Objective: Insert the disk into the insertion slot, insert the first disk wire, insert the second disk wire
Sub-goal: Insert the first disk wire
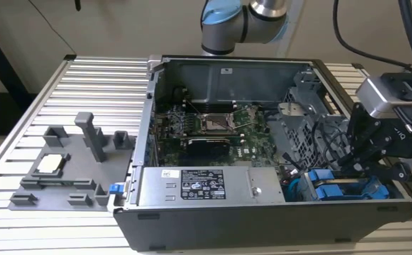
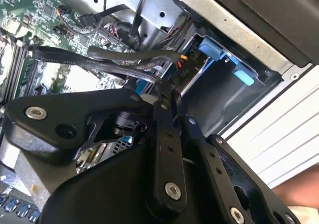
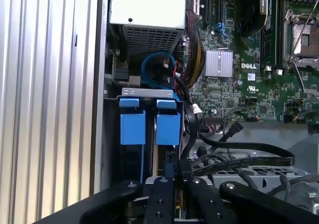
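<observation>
Gripper (image 2: 166, 90) fingers pinched narrow, tips nearly together on a black wire (image 3: 239, 160) inside the computer case (image 1: 213, 223). Just past the tips the disk (image 3: 168, 128) sits seated in the insertion slot (image 3: 147, 91), beside a second blue carrier (image 3: 132, 127).

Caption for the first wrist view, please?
Gripper pinches a black cable beside two blue-fronted carriers in the drive bay.

Arm (image 1: 224, 24): silver-grey joints, light-blue caps. Gripper (image 2: 167, 92): black linkage bars, silver screw heads. Silver-grey camera housing (image 1: 381, 95) at wrist; black cables (image 1: 410, 21) attached.
</observation>
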Controlling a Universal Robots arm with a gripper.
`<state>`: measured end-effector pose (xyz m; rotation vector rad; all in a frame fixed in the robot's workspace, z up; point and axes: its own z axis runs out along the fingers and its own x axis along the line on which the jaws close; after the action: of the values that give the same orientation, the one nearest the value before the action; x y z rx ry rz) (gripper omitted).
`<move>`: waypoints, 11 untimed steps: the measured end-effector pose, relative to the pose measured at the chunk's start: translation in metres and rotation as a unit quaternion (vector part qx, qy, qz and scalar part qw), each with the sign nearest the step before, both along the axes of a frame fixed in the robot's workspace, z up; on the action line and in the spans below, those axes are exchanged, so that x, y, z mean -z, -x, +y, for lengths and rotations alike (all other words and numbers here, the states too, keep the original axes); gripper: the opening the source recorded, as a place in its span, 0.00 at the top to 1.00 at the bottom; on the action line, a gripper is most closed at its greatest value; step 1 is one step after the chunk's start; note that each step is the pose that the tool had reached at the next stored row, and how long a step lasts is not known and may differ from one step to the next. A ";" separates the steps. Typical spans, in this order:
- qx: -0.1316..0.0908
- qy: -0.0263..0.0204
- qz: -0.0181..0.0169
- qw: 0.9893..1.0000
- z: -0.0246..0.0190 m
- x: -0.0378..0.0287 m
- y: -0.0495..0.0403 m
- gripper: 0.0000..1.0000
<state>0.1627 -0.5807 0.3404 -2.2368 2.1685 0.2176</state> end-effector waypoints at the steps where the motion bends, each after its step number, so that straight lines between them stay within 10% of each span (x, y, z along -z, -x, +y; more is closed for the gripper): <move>1: 0.000 0.000 0.000 1.000 0.0000 0.0007 0.0000 0.84; 11: 0.001 0.000 0.000 1.000 0.0000 0.0073 -0.0001 0.82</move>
<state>0.1628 -0.5807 0.3331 -2.2338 2.1711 0.2189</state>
